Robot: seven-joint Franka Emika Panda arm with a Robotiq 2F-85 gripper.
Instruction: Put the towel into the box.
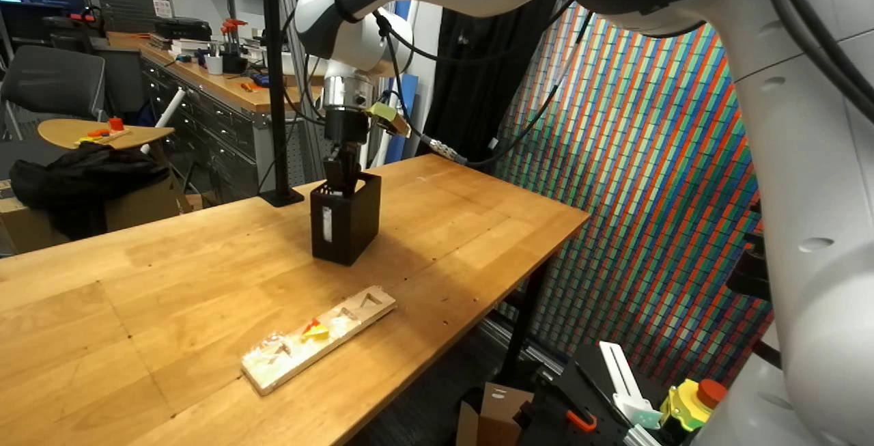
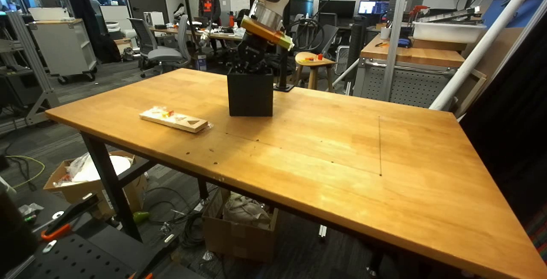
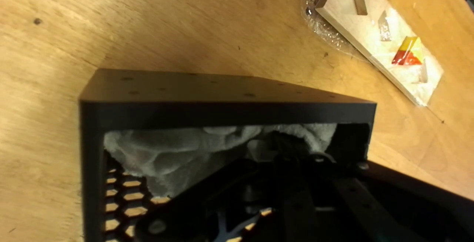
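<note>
Because the towel (image 3: 163, 153) is already lodged inside the box (image 2: 251, 95), the last step, its final pressing down or release, is judged to be in hand. It is bunched along 1 inner wall, with perforated mesh left uncovered beside it; no part is seen draped over the rim. The claw (image 3: 277, 151) is sunk through the box's mouth, and its jaws are drawn together among the folds. Whether a fold is pinched between them cannot be told. Next, a slight parting of the jaws is likely called for, since little room is left between the box's walls, then a straight lift clear of the mouth, so that no fold is dragged out and the box is not tipped on the table (image 2: 324, 155).
</note>
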